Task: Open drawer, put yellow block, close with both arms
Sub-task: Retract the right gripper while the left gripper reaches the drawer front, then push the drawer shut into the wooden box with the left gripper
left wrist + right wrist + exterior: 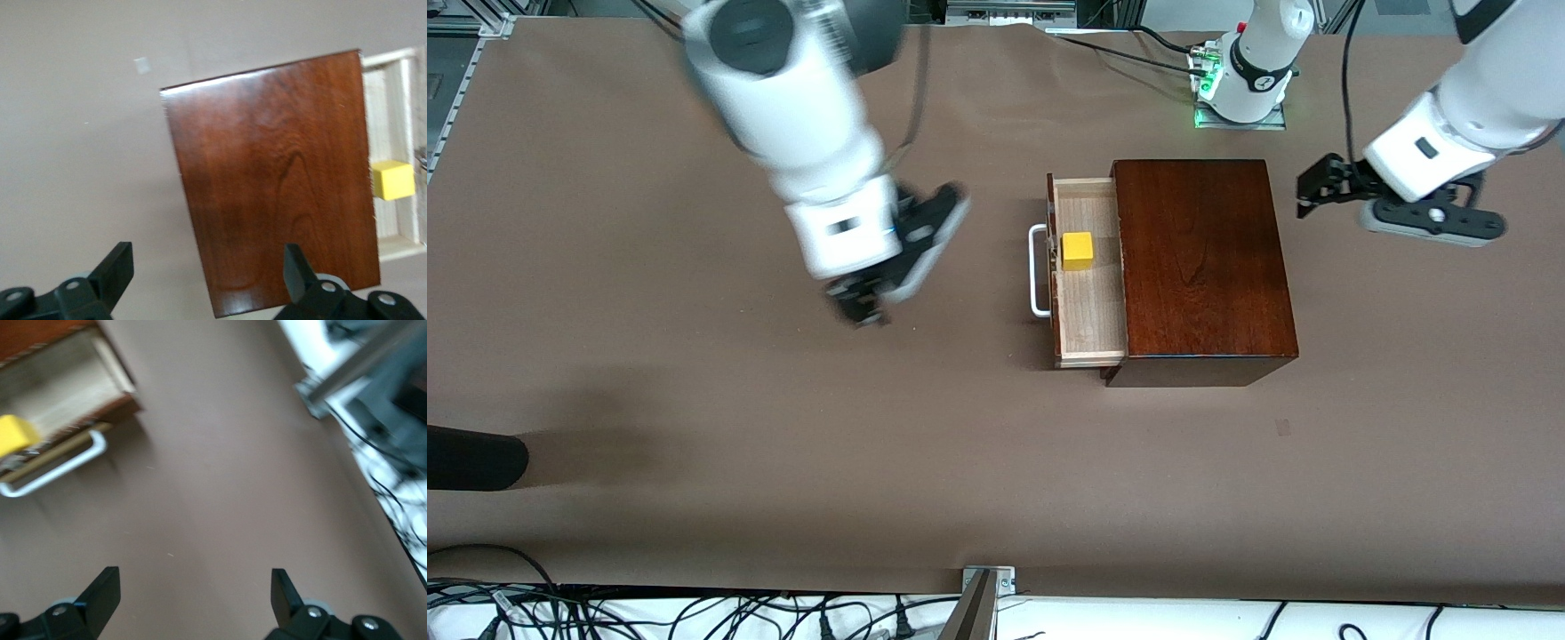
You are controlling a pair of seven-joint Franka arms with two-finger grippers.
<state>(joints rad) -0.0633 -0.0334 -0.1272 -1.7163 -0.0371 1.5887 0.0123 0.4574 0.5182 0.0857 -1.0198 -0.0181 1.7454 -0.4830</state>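
The drawer [1089, 329] is pulled out of the dark wooden box [1200, 267], its white handle [1036, 271] toward the right arm's end. The yellow block [1077, 251] lies in the drawer; it also shows in the left wrist view [392, 180] and the right wrist view [15, 435]. My right gripper [861, 307] is open and empty over bare table, apart from the handle. My left gripper [1316, 191] is open and empty beside the box at the left arm's end. The box fills much of the left wrist view [273, 180].
Brown paper covers the table [694, 444]. A dark object [471, 458] lies at the right arm's end, nearer the front camera. Cables [694, 613] and a metal bracket [987, 582] sit along the front edge.
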